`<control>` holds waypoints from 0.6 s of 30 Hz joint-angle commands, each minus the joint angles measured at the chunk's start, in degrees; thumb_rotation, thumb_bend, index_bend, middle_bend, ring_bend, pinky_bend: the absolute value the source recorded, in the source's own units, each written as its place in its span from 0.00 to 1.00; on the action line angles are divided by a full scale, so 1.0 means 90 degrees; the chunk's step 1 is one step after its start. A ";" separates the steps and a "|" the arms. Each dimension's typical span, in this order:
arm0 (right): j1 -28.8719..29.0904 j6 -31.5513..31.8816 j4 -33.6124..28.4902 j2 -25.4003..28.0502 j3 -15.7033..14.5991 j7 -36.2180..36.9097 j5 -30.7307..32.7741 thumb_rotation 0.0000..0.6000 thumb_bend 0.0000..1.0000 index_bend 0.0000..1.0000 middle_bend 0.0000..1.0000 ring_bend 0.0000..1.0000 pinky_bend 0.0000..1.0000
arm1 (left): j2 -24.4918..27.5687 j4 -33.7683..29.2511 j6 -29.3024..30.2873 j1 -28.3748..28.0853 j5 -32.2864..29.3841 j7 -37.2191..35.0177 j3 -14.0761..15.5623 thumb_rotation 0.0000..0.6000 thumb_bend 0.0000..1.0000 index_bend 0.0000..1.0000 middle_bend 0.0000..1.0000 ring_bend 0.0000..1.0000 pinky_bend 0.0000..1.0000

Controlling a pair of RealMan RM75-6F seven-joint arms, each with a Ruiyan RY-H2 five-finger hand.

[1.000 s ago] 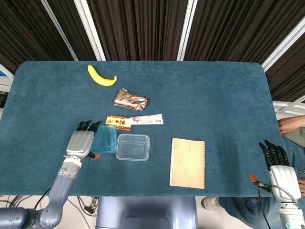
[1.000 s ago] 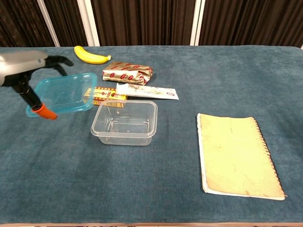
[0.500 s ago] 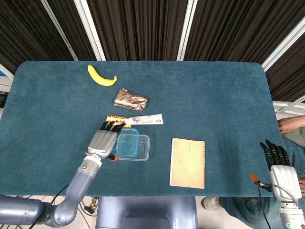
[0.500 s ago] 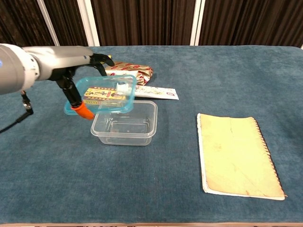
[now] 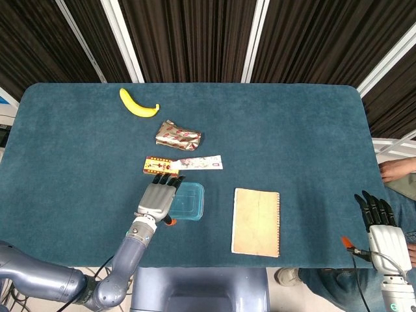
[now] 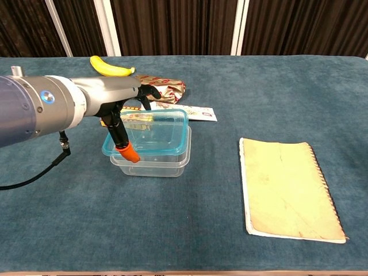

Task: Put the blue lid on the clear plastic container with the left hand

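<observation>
The blue lid [image 6: 150, 133] [image 5: 186, 201] hangs right over the clear plastic container [image 6: 156, 160], nearly level and close to its rim; whether they touch I cannot tell. My left hand [image 5: 156, 202] [image 6: 127, 109] grips the lid at its left edge, its orange-tipped thumb at the lid's near edge. In the head view the lid covers the container almost wholly. My right hand [image 5: 379, 220] hovers at the table's near right corner, away from everything, fingers stretched out and holding nothing.
A yellow notebook [image 5: 256, 221] lies right of the container. Behind it lie a flat printed packet [image 5: 197, 162], a small box [image 5: 160, 167] and a foil snack bag [image 5: 177, 136]. A banana [image 5: 138, 104] sits at the far left.
My left hand has carried the blue lid rightwards from the container's left side to directly above it. The right hand has stayed still.
</observation>
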 commanded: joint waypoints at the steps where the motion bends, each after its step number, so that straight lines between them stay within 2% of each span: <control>1: 0.0000 -0.0001 -0.0002 0.0001 -0.0001 0.0000 -0.0001 1.00 0.27 0.02 0.00 0.00 0.00 | -0.0101 0.0065 0.0137 -0.0059 -0.0061 0.0043 0.0019 1.00 0.12 0.05 0.25 0.00 0.00; 10: -0.0004 -0.0012 -0.0020 0.0004 0.0006 -0.0006 0.0033 1.00 0.27 0.02 0.00 0.00 0.00 | -0.0225 0.0351 0.0160 -0.0232 -0.0363 0.0190 -0.0046 1.00 0.12 0.05 0.25 0.00 0.00; 18: -0.0002 -0.0022 -0.0018 0.0011 0.0005 -0.0003 0.0035 1.00 0.27 0.02 0.00 0.00 0.00 | -0.0346 0.0547 0.0134 -0.0333 -0.0316 0.0226 0.0014 1.00 0.12 0.05 0.24 0.00 0.00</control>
